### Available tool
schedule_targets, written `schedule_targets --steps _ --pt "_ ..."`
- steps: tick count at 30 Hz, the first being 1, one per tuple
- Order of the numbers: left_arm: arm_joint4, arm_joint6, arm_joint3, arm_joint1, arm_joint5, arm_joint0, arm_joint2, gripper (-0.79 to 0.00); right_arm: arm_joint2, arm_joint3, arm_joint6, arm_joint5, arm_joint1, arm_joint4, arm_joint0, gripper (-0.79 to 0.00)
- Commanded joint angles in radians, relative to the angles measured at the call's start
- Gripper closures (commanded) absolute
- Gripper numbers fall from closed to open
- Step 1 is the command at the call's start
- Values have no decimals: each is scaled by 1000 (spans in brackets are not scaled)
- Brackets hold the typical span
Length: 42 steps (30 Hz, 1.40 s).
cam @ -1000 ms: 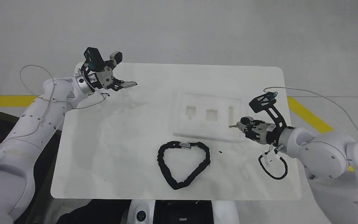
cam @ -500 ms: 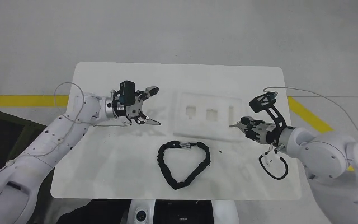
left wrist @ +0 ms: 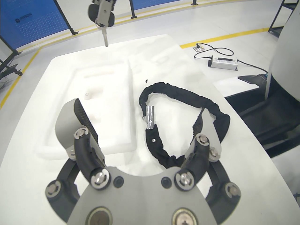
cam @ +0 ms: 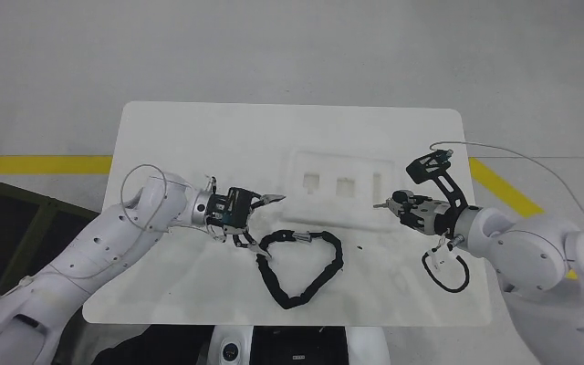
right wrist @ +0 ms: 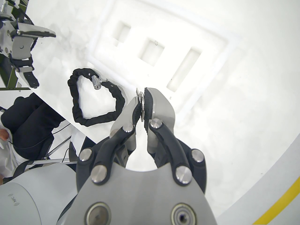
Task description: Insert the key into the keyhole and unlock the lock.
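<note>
Left fingers (left wrist: 80, 115) gape near lock (left wrist: 150, 117), beside foam tray (left wrist: 131, 99).

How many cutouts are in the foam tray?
3, in a row across the foam tray: one toward the left end effector, one in the middle, a narrower one toward the right end effector.

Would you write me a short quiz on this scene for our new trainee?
1. True or false: the left gripper is shut on the lock.
2. The right gripper holds: A) the key; B) the lock; C) nothing.
3. Fill in: the lock lies ___ the tray.
Key: 1 false, the left gripper is open; 2 A; 3 beside.
</note>
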<state>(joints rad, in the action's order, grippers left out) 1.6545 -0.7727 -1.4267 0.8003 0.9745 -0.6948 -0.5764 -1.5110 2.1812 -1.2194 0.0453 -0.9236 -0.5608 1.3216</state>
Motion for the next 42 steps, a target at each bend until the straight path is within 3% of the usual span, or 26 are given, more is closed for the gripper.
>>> schedule_targets --steps 1,10,13,35,42 --pt "41 5 -14 2 1 -3 10 -785 0 0 0 0 0 0 0 0" --pt "151 7 -43 16 -14 2 44 -785 0 0 0 0 0 0 0 0" --pt "122 12 -25 22 -77 -3 27 -785 0 0 0 0 0 0 0 0" --pt "122 12 -25 22 -77 -3 27 -785 0 0 0 0 0 0 0 0" --pt "150 119 -115 23 -34 -27 34 -785 0 0 0 0 0 0 0 0"
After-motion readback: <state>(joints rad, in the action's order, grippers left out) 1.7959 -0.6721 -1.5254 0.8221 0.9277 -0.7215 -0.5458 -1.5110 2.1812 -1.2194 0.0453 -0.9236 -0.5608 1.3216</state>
